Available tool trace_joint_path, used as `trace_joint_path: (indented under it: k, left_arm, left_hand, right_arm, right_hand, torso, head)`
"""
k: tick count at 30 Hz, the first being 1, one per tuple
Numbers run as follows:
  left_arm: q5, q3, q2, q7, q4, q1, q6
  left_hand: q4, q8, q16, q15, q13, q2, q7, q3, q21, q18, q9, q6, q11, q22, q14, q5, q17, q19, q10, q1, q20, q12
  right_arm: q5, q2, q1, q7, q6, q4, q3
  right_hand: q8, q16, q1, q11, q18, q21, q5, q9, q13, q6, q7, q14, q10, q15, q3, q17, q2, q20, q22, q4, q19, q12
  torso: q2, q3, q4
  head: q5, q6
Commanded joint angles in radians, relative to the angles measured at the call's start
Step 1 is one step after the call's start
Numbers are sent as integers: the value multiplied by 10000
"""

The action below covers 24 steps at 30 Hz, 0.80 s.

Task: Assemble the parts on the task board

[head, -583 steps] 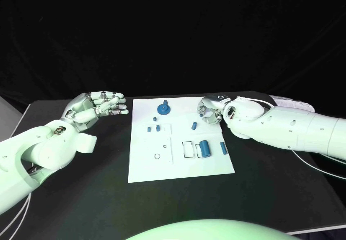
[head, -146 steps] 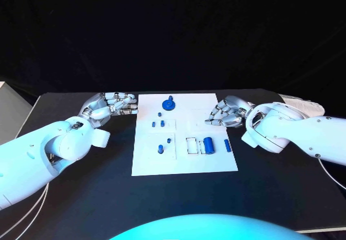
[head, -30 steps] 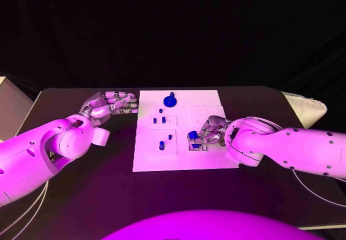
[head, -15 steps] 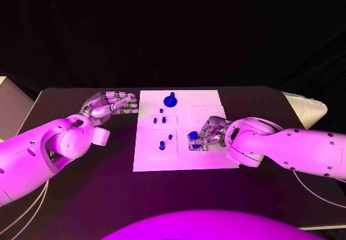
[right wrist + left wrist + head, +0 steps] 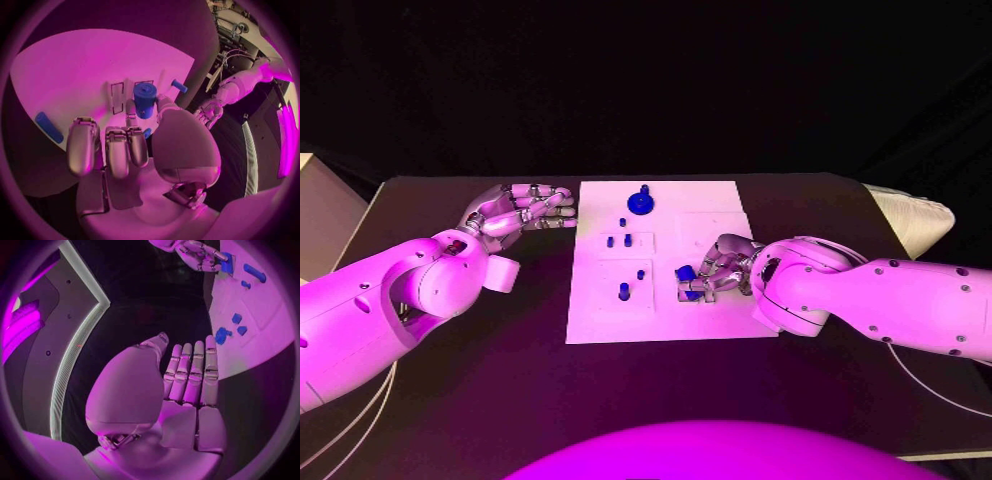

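The right hand (image 5: pixel 134 150) pinches a thick blue cylinder (image 5: pixel 144 98) upright over the white task board (image 5: pixel 81 65), beside rectangular slots (image 5: pixel 117 96). A slim blue part (image 5: pixel 49 127) lies apart on the board.

smooth white arms, silver jointed hands, thin cables.

the right hand (image 5: pixel 721 272) has come from the board's (image 5: pixel 718 205) far right edge to its near right part and now holds the blue cylinder (image 5: pixel 687 274) that lay there, lifted upright in its fingers (image 5: pixel 134 145). the left hand (image 5: pixel 516 210) has drifted slightly nearer the board.
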Motion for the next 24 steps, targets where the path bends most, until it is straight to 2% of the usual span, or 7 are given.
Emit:
trace_joint_path:
  k: [1,16,19,21,24]
  left_arm:
    - [51,5,5,29,24,-9,179]
    - [53,5,-2,12,27,-9,172]
    - [53,5,-7,8,26,-9,170]
    - [53,5,-10,6,25,-9,169]
    - [53,5,-12,5,24,-9,169]
  left_hand:
    - [-8,-43,-68,34,10,13,-4,-52,-31,54,-9,37,-16,-9,66,-26,17,61,21,43,-12,-48]
    - [2,-47,-95,37,8,15,-4,-62,-48,54,-16,38,-15,-25,67,-26,21,66,9,35,-9,-53]
    - [2,-47,-95,37,8,15,-4,-62,-48,54,-16,38,-15,-25,67,-26,21,66,9,35,-9,-53]
    - [2,-47,-95,37,8,15,-4,-62,-48,54,-16,38,-15,-25,67,-26,21,66,9,35,-9,-53]
    - [2,-47,-95,37,8,15,-4,-62,-48,54,-16,38,-15,-25,67,-26,21,66,9,35,-9,-53]
  right_arm:
    - [-122,-1,-31,-6,86,28,-12]
    - [-321,228,-38,-23,-147,-235,-12]
    - [-361,265,-44,6,-131,-266,-12]
    - [-368,279,-48,47,-94,-274,-12]
    - [-353,279,-54,118,-4,-266,-12]
  right_hand:
    - [34,43,-35,-61,-176,53,22,11,2117,44,-15,1025,680,-73,-37,2559,53,-63,1182,-21,651,-12]
    - [59,47,-300,-60,-177,54,16,25,2115,38,-14,1027,676,-77,-161,2568,35,-71,1193,-2,652,-26]
    - [106,51,-600,-65,-177,47,-246,57,2111,30,-22,1029,670,-80,-430,2575,-13,-75,1201,-3,652,-42]
    - [168,57,-870,-64,-181,62,-765,102,2111,12,-28,1031,666,-84,-895,2588,-40,-75,1223,13,654,-57]
    - [219,68,-1276,-59,-184,69,-1050,142,2105,-28,-20,1036,656,-76,-1496,2610,-67,-70,1242,30,655,-81]
  torso:
    - [2,-1,7]
    - [-2,1,8]
    - [3,6,15]
    - [3,3,10]
    - [1,2,-6]
  head:
    - [-1,-4]
    - [-5,-11]
    - [-8,-15]
    - [-11,-11]
    - [-9,-10]
